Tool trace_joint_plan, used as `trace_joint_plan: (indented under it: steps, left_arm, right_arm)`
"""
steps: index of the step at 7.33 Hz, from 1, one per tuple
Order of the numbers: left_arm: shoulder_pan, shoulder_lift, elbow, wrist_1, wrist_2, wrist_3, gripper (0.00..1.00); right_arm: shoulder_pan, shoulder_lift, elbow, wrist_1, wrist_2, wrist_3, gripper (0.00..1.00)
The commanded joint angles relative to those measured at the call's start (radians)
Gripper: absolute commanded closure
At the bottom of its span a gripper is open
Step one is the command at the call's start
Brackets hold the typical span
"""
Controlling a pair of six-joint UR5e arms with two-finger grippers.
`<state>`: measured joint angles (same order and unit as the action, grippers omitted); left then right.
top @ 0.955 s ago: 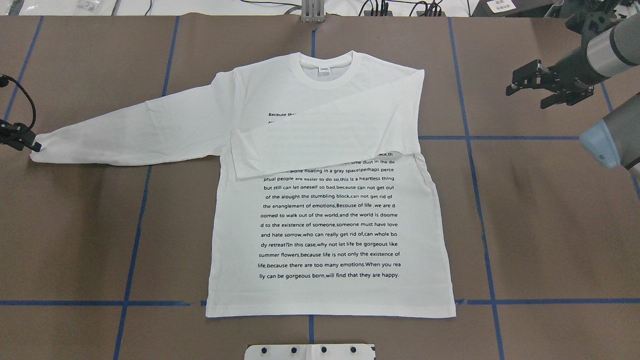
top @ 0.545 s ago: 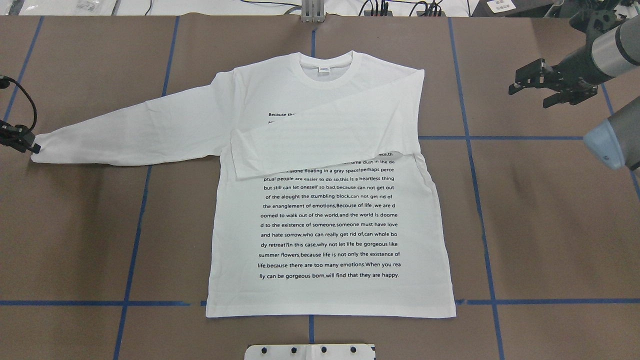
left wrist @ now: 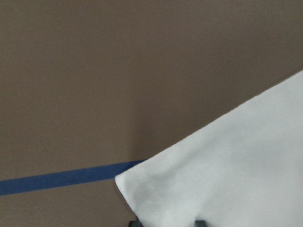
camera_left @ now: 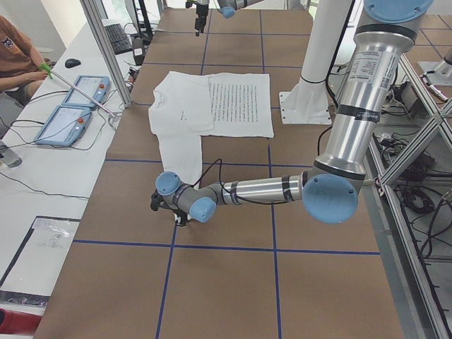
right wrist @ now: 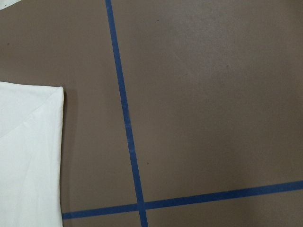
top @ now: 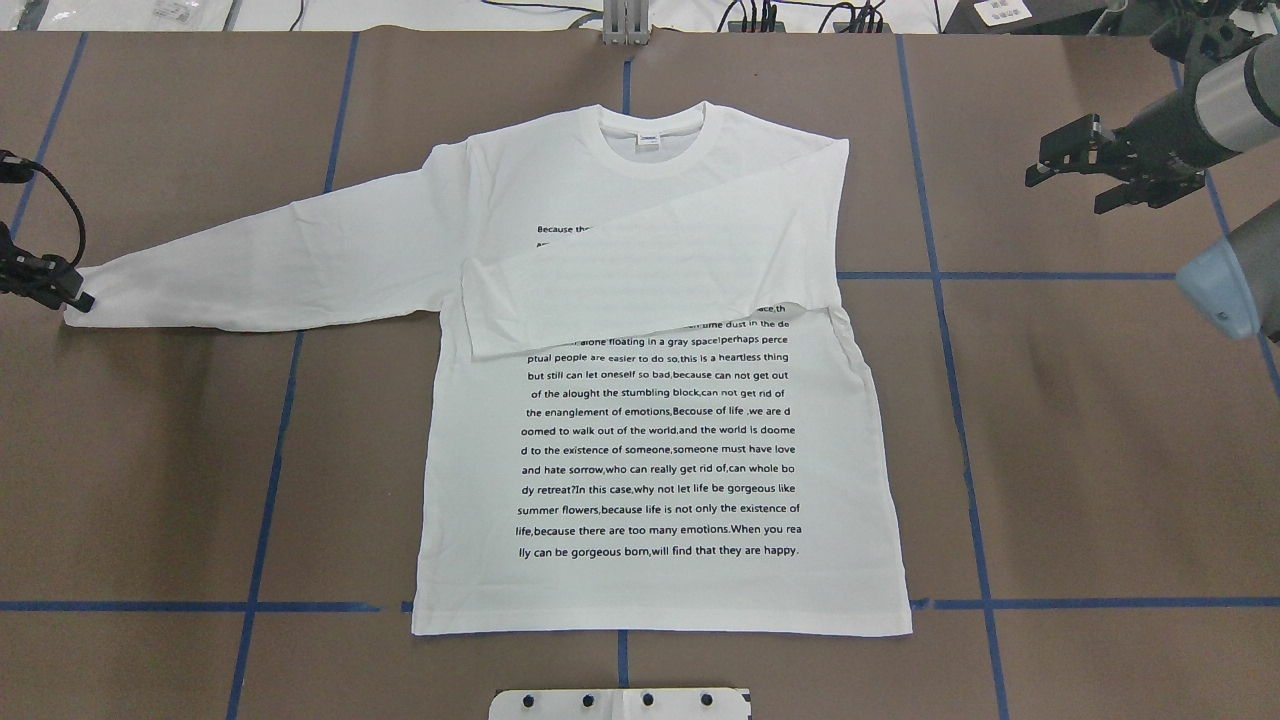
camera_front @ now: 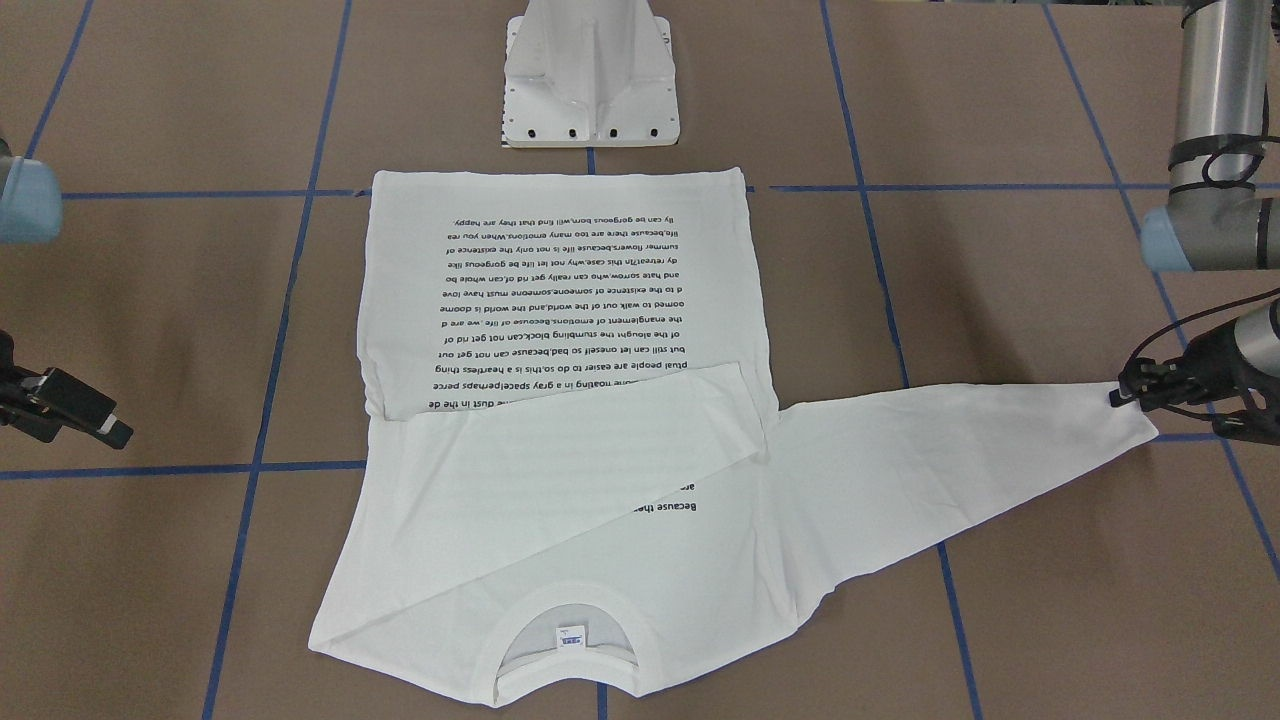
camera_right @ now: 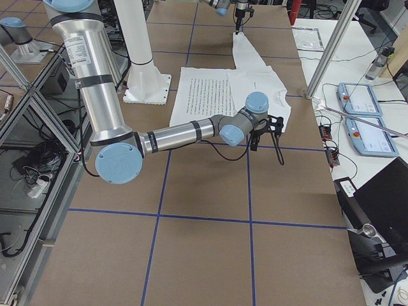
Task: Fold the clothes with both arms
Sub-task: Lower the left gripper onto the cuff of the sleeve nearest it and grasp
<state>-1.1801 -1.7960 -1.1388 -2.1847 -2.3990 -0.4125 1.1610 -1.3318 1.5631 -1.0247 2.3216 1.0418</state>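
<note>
The white long-sleeved T-shirt (top: 660, 450) lies flat on the brown table, print up and collar (top: 652, 135) at the far side. One sleeve (top: 650, 280) is folded across the chest. The other sleeve (top: 270, 265) stretches out toward my left. My left gripper (top: 72, 295) (camera_front: 1128, 397) is down at that sleeve's cuff (left wrist: 222, 179) and part open; the cuff corner sits between the fingertips in the left wrist view. My right gripper (top: 1063, 193) hovers open and empty well to the right of the shirt's shoulder (right wrist: 28, 156).
The white pedestal base (camera_front: 590, 80) stands just behind the shirt's hem. Blue tape lines (top: 940, 275) cross the table. Beyond the table's far edge, a side bench holds tablets (camera_left: 70, 116), and a person sits there (camera_left: 18, 49).
My right gripper has barely moved. My left gripper has edged a little to the right, and the cuff has hardly shifted.
</note>
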Motion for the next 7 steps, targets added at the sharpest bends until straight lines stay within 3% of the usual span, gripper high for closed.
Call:
trace_joint_plan:
  steps: [1, 3, 6, 7]
  left_arm:
    - [0.0, 0.003, 0.005, -0.026, 0.0, 0.001, 0.69]
    - [0.0, 0.001, 0.007, -0.024, 0.001, -0.006, 1.0]
    - [0.002, -0.003, -0.007, -0.024, -0.003, -0.009, 1.0]
    - [0.002, -0.008, -0.006, -0.027, -0.046, -0.005, 1.0]
  right_arm:
    - [0.002, -0.029, 0.035, 0.0, -0.002, 0.001, 0.01]
    - [0.002, -0.04, 0.045, 0.0, -0.007, 0.003, 0.01]
    - [0.0, -0.04, 0.04, -0.002, -0.008, 0.001, 0.01]
    - [0.0, -0.038, 0.038, -0.002, -0.008, 0.001, 0.01]
